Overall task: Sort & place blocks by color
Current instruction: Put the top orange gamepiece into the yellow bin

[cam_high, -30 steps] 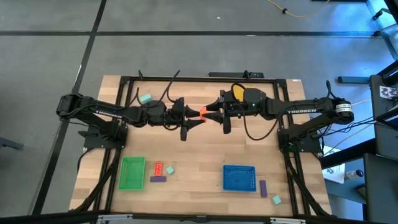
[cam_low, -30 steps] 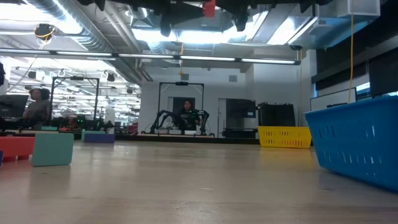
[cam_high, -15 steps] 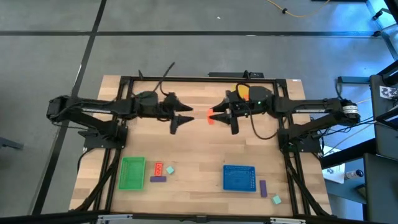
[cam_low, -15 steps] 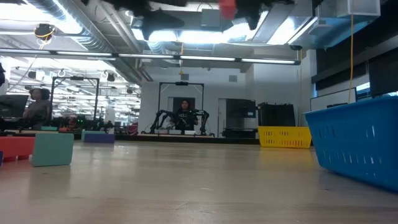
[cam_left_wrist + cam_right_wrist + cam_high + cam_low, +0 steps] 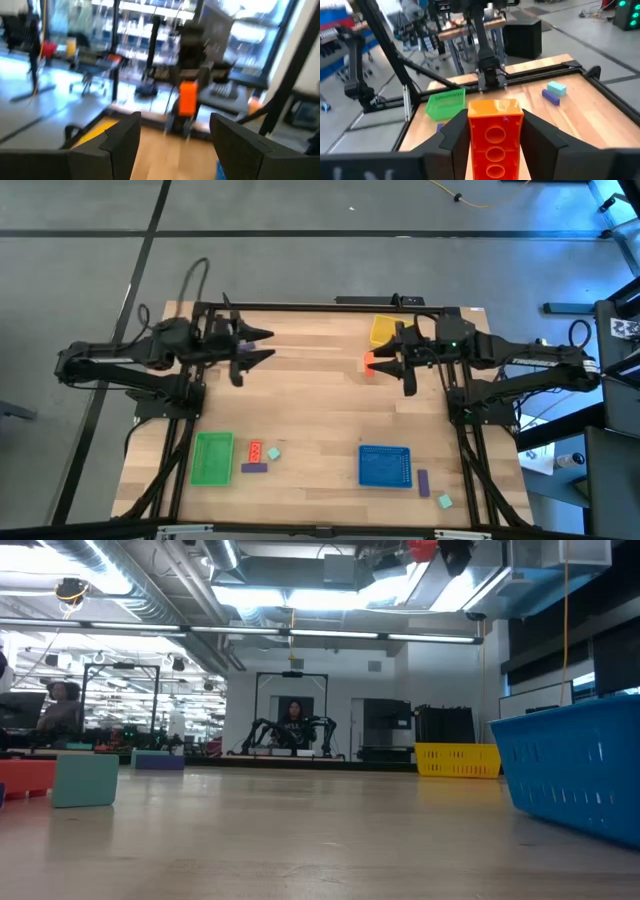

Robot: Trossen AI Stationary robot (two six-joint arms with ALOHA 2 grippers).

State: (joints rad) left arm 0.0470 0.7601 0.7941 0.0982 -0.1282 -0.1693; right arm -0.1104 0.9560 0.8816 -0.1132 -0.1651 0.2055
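An orange-red block (image 5: 368, 364) hangs high over the far right of the table, with my right gripper (image 5: 374, 363) shut on it. It also shows at the top of the low view as the block (image 5: 421, 549). My left gripper (image 5: 268, 345) stands open and holds nothing, high over the far left. Its wrist view looks across at the same block (image 5: 188, 98). On the table near the front lie a red block (image 5: 254, 451), a mint block (image 5: 273, 452) and a purple block (image 5: 254, 468). Another purple block (image 5: 423, 481) and mint block (image 5: 444, 501) lie beside the blue tray. My right gripper pinches the orange-red block's two long sides (image 5: 472, 131) between its two fingers (image 5: 454, 136). The fingers come level from the table's right and point across the block. The block hangs down below them, its face with three round holes toward my right gripper's camera, lifted clear of the table.
A green tray (image 5: 212, 457) sits near the front left, a blue tray (image 5: 385, 466) near the front right, and a yellow tray (image 5: 383, 330) at the far right under my right arm. A mint block (image 5: 556, 88) and a purple block (image 5: 550, 98) lie at the far left.
Both grippers met at the table's middle on the orange-red block. My left gripper has let go and drawn back toward the left edge, rising a little. My right gripper has drawn back toward the right edge, carrying the block clear of the table.
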